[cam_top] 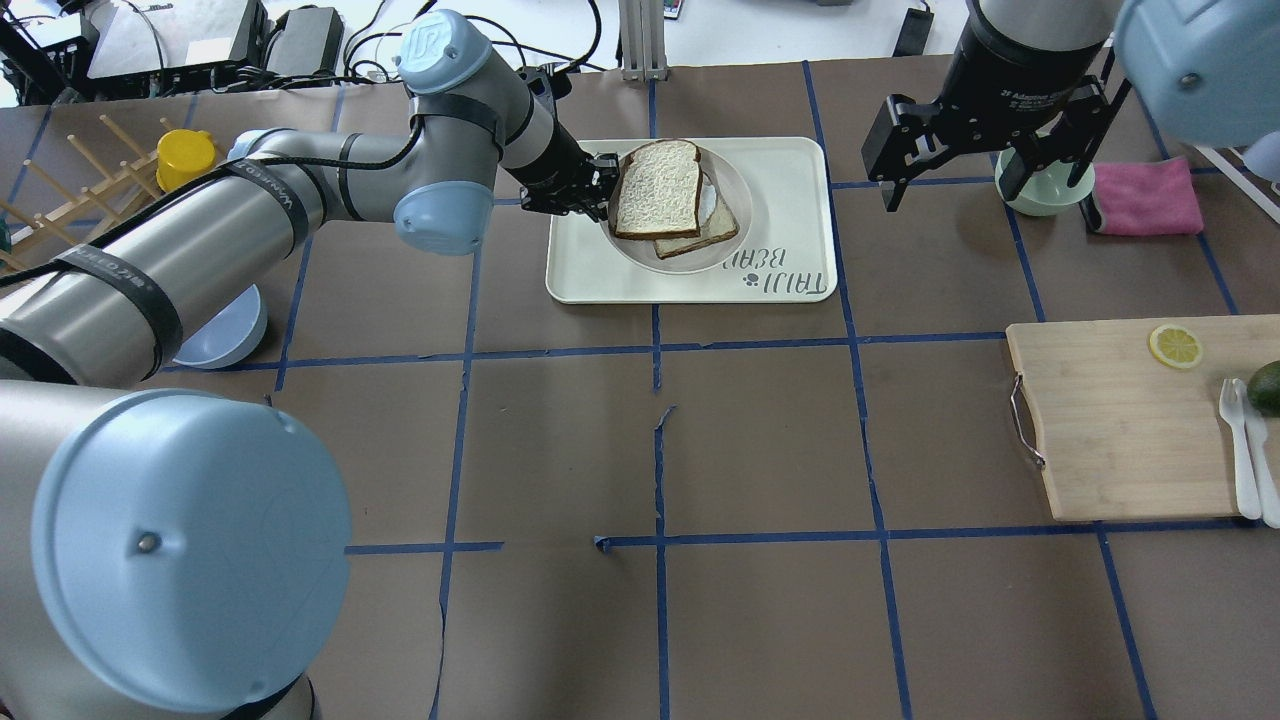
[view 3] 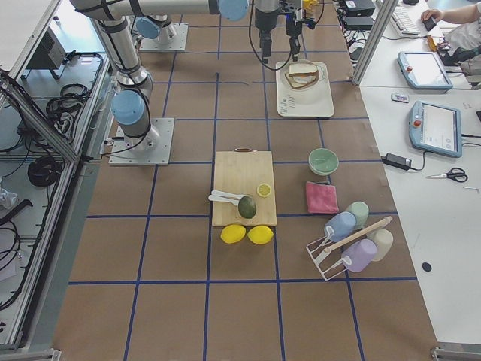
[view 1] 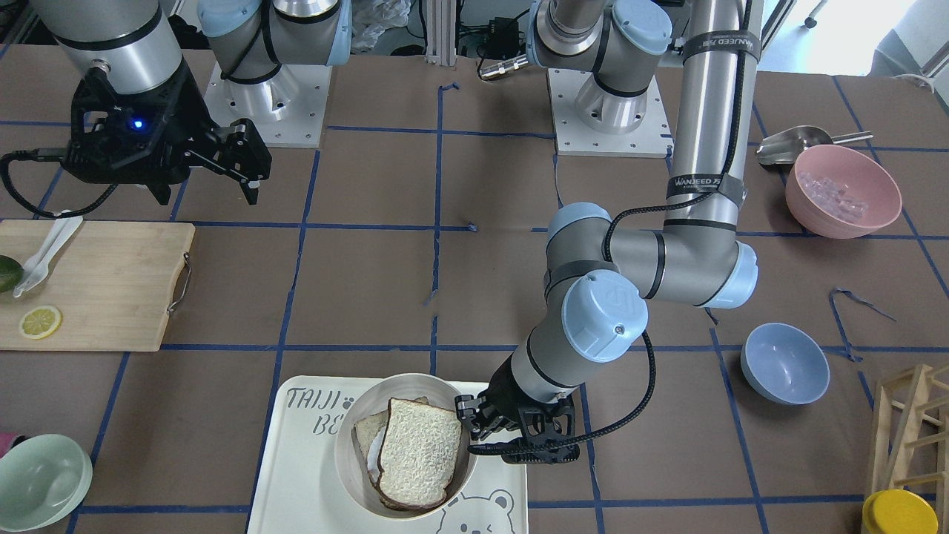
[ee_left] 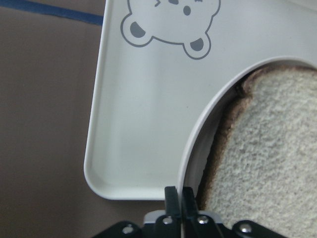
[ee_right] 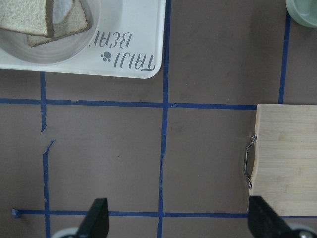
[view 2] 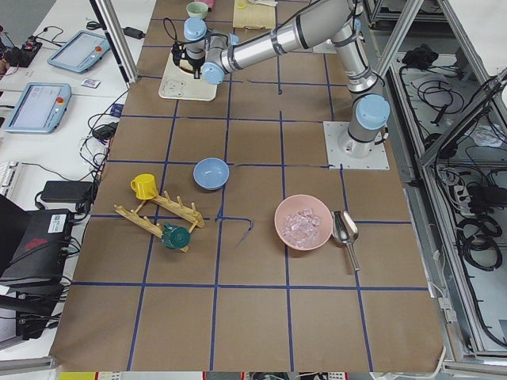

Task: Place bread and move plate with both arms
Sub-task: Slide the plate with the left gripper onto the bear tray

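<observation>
The cream plate [view 1: 412, 379] is held just above the "Taiji Bear" tray [view 1: 296, 475]. The plain bread slice [view 1: 419, 452] lies in it, on top of another slice showing egg white [view 1: 368, 439]. My left gripper [view 1: 474, 430] is at the plate's edge. In the left wrist view its fingers [ee_left: 173, 198] are shut on the plate's rim [ee_left: 198, 134], beside the bread [ee_left: 267, 148]. My right gripper [view 1: 248, 167] is open and empty, held high and well away from the plate. Overhead, the left gripper [cam_top: 598, 190] touches the plate [cam_top: 748, 200]; the right gripper [cam_top: 950, 185] hovers to the tray's right.
A wooden cutting board [cam_top: 1120, 420] holds a lemon slice, a white utensil and an avocado. A pale green bowl [cam_top: 1040, 195] and a pink cloth [cam_top: 1145, 195] lie near the right gripper. A blue bowl [view 1: 784, 363], a pink bowl [view 1: 841, 191], a wooden rack [view 1: 912, 423] and a yellow cup [view 1: 898, 512] are on the left arm's side.
</observation>
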